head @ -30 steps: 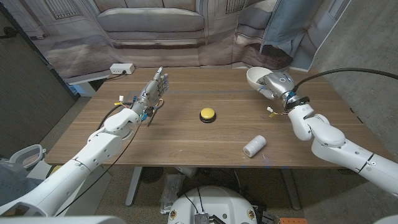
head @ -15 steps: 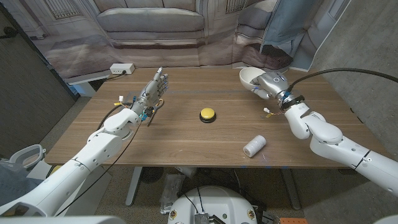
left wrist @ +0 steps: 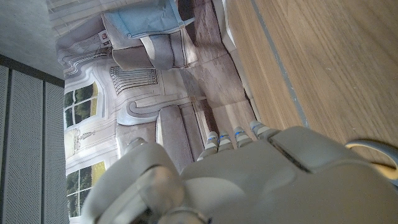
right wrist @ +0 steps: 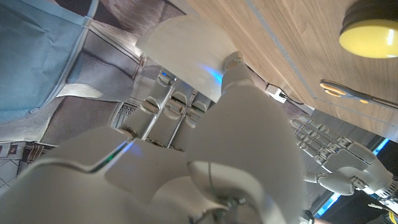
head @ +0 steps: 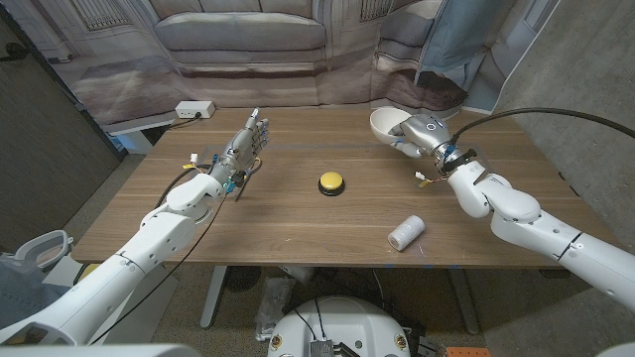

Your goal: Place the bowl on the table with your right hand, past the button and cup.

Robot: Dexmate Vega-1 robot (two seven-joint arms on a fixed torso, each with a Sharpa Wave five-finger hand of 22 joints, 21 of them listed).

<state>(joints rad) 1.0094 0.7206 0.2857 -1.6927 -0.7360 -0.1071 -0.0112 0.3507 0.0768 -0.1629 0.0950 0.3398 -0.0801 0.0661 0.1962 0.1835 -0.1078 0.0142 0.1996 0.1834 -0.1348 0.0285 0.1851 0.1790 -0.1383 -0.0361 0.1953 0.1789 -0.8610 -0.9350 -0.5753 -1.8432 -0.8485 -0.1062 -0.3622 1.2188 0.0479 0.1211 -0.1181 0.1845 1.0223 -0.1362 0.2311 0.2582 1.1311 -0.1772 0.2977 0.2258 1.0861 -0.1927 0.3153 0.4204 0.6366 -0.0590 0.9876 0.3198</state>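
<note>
Shifted leftward, right hand (head: pixel 425 132) gripping white bowl (head: pixel 385 122), over far table edge (head: pixel 317 107)

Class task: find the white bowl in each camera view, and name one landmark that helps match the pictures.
Head view: bowl at the table's far right, held by the right hand.
Left wrist view: not in it.
Right wrist view: bowl beyond the fingers.
Shared landmark: yellow button.
</note>
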